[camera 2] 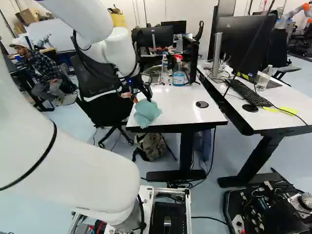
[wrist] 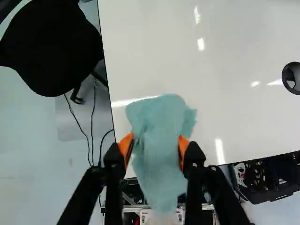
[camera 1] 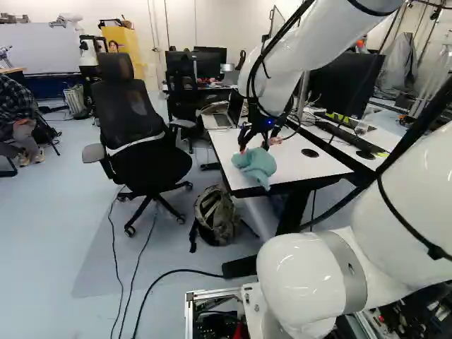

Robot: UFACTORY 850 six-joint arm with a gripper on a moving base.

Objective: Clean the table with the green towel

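The fingers are holding the green towel between them, their orange pads pressing into the cloth from two sides, so the grip is looking sound. The towel is bunching into a lengthwise bundle: its long axis is running crosswise to the line joining the fingers, with a broad, rumpled end spreading ahead of them and a narrower tail trailing back toward the base. All this is sitting over the near left corner of the white desk, close to both its left side and its front edge, and the tail is reaching past the front edge in the wrist view. Whether the cloth's underside is touching the desk top, I cannot tell. The arm is reaching over from the base and pointing the fingers down at that corner. The relation that is mattering most is this: the main stretch of desk is lying ahead and to the right of the towel, toward the black cable hole. The wiping is probably calling for light downward pressure and then a sweep that way, with the broad end leading. Going left would be carrying the cloth off toward the chair, while a long forward stroke would be risking the laptop and the blue bottle standing at the far end.
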